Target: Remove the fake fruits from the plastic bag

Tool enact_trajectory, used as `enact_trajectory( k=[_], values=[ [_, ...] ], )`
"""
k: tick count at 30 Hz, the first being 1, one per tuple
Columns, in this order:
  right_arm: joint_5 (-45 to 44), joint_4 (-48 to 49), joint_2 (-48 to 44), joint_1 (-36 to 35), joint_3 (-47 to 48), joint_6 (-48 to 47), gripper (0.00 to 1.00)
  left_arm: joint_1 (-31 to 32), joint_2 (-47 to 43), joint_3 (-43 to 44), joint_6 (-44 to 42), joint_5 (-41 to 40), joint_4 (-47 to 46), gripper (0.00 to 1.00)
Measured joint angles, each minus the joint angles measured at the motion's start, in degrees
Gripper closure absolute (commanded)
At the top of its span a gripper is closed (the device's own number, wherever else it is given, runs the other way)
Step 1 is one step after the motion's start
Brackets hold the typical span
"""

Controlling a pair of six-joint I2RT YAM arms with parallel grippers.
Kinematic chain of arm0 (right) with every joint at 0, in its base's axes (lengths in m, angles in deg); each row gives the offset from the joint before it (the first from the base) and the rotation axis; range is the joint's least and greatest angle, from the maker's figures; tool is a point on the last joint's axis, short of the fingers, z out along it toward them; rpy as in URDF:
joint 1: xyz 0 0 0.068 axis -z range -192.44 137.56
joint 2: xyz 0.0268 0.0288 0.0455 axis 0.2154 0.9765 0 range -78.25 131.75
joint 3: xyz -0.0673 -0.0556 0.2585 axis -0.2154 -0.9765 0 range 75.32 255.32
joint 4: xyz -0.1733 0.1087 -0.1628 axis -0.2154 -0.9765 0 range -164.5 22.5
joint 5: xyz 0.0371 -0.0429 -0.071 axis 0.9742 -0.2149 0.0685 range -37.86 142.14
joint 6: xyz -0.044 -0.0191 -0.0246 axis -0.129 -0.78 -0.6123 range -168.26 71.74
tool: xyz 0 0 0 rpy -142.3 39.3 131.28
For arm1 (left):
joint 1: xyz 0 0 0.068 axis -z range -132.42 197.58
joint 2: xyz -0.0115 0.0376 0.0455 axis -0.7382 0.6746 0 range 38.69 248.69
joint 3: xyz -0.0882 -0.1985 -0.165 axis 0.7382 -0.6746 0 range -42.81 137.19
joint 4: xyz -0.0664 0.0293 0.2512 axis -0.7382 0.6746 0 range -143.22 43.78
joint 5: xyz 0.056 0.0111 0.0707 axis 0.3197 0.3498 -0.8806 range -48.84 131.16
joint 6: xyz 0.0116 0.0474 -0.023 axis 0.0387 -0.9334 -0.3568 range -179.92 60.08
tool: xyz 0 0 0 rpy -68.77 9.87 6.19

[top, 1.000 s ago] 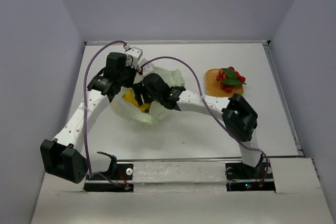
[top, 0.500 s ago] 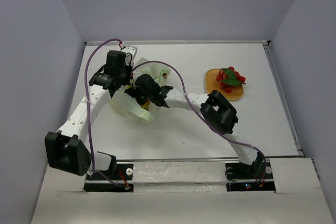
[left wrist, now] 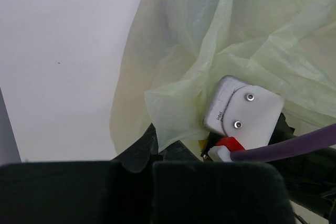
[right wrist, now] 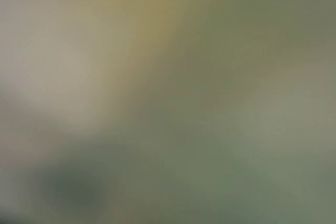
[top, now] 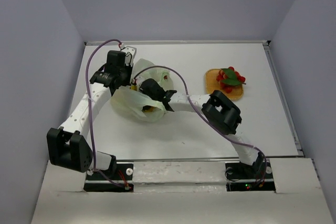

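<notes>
The plastic bag [top: 131,103], pale green and crinkly, lies left of the table's middle. My left gripper [top: 127,78] is at its far edge. In the left wrist view my left gripper [left wrist: 157,146] is shut on a fold of the bag [left wrist: 210,40]. My right gripper [top: 148,99] reaches into the bag's mouth from the right, with its fingers hidden by the film. The right wrist view is a green-yellow blur. A bit of yellow [top: 149,110] shows inside the bag. Red fake fruits with green leaves [top: 230,78] lie on the orange mat [top: 214,80].
The right arm's camera housing [left wrist: 244,116] and a purple cable [left wrist: 294,145] sit close beside my left fingers. The right arm's elbow [top: 224,113] hangs right of the table's middle. The table's raised rim [top: 283,98] runs along the right side.
My right gripper has pushed further down into the bag, and the film now covers it. My left gripper has drawn the bag's edge a little back and left. The right elbow has swung inward.
</notes>
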Motion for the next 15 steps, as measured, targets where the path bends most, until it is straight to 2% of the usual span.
enact_trajectory(
  k=[1,7,15],
  values=[
    [-0.4,-1.0,-0.9,0.0,-0.6,-0.3,0.87,0.0,0.0,0.0,0.0,0.0,0.1,1.00],
    [-1.9,-6.3,-4.7,0.0,-1.1,-0.9,0.99,0.0,0.0,0.0,-0.3,-0.1,-0.2,1.00],
    [-8.1,-10.2,-14.9,0.0,-1.1,0.2,0.99,0.0,0.0,0.0,-1.3,1.2,-0.8,1.00]
  ],
)
